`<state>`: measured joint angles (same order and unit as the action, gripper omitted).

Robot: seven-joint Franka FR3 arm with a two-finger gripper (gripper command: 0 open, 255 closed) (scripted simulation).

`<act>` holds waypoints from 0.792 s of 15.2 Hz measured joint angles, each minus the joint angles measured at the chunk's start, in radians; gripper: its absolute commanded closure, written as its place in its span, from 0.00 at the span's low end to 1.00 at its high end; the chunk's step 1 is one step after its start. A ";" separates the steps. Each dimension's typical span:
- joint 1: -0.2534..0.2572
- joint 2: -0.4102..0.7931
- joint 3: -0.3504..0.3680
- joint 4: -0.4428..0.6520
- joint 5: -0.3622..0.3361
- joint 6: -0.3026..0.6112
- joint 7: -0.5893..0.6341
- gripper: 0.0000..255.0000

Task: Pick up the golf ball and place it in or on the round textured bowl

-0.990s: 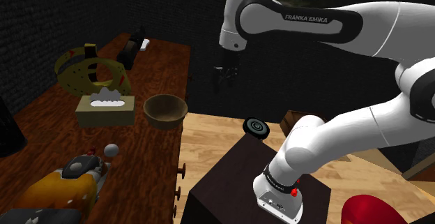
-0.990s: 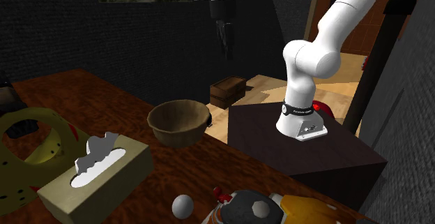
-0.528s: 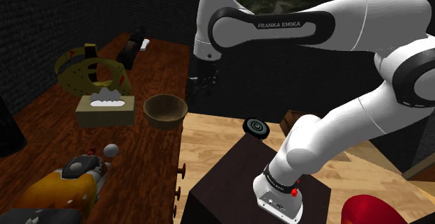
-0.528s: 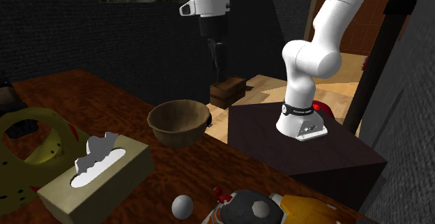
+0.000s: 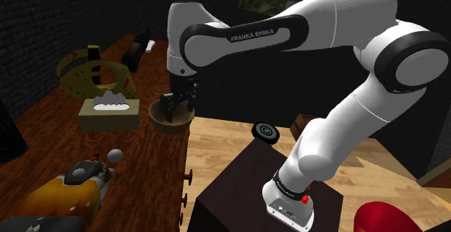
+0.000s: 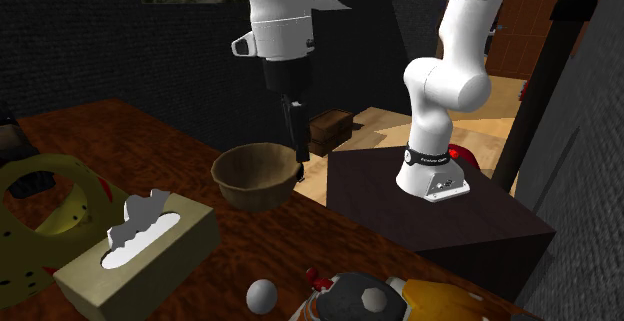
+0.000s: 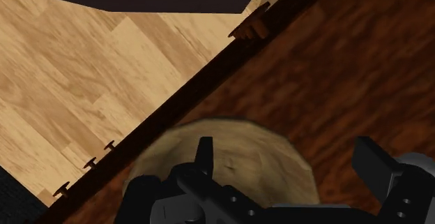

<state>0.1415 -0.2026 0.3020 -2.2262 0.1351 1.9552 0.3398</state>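
Swinging down from its high post: gripper [image 5: 177, 105], fingers spread, empty, now over bowl [image 5: 162, 119] rim. Ball [image 5: 115, 153]: untouched on table [image 5: 43, 126], well apart. Judgement: pickup still pending.

One marking is legible. The brand name "FRANKA EMIKA" [image 5: 261, 33] is printed in white capital letters on the dark band [image 5: 206, 41] of the white arm's [image 5: 340, 10] upper link, as seen in the shoulder view. The lettering forms a single line along the length of the link and rises slightly toward the shoulder view's right. The arm's base flange [image 5: 289, 202], seated on the stand [image 5: 231, 191], carries small light marks and a red spot; these are too small to read. In the second exterior view the dark ring above the base flange carries small light marks, likewise unreadable.
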 measured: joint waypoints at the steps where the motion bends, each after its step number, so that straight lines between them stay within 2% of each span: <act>1: 0.006 0.030 0.013 0.016 -0.004 0.015 0.018 0.00; 6: 0.039 0.198 0.066 0.131 -0.049 0.072 0.108 0.00; 12: 0.095 0.422 0.096 0.317 -0.136 0.104 0.212 0.00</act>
<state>0.2370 0.2193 0.3977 -1.9088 -0.0007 2.0596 0.5515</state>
